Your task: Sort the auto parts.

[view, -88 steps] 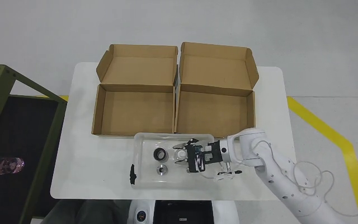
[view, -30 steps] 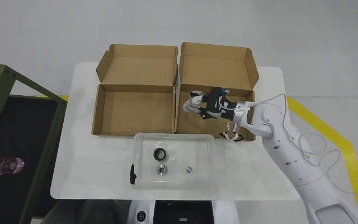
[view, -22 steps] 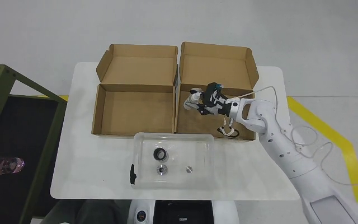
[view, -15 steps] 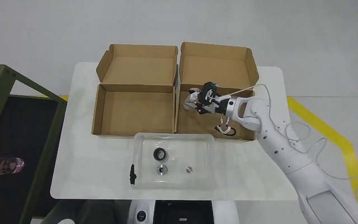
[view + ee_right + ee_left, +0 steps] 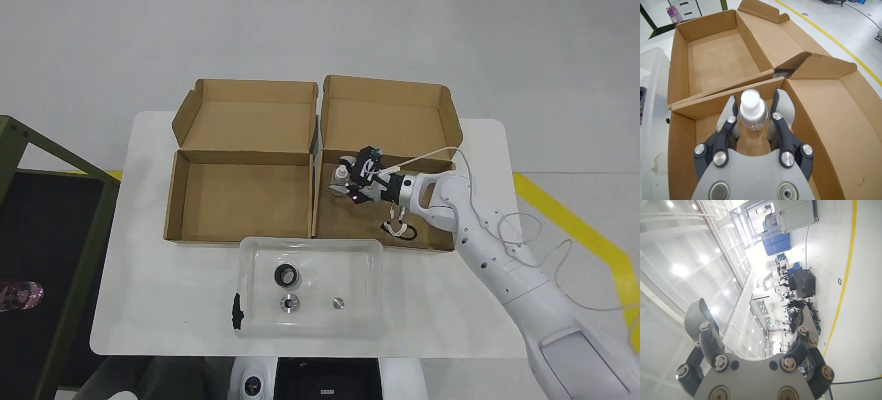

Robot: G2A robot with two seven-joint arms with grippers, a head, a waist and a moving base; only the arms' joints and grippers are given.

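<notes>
Small clear bottle (image 5: 753, 117), white-capped: let go between right gripper's opening fingers, lifted out of clear tray (image 5: 310, 241) now off beside the claw, standing in right cardboard box (image 5: 829, 123); backing away due next.

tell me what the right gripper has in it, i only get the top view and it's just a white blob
Observer: A small clear bottle with a white cap, let go and standing between the opening fingers of the right gripper.
Operator: which way is the cap pointing
Observer: Straight up; the bottle stands upright.
Operator: and the left gripper
Observer: The left gripper is open, holds nothing, and points roughly sideways.
</notes>
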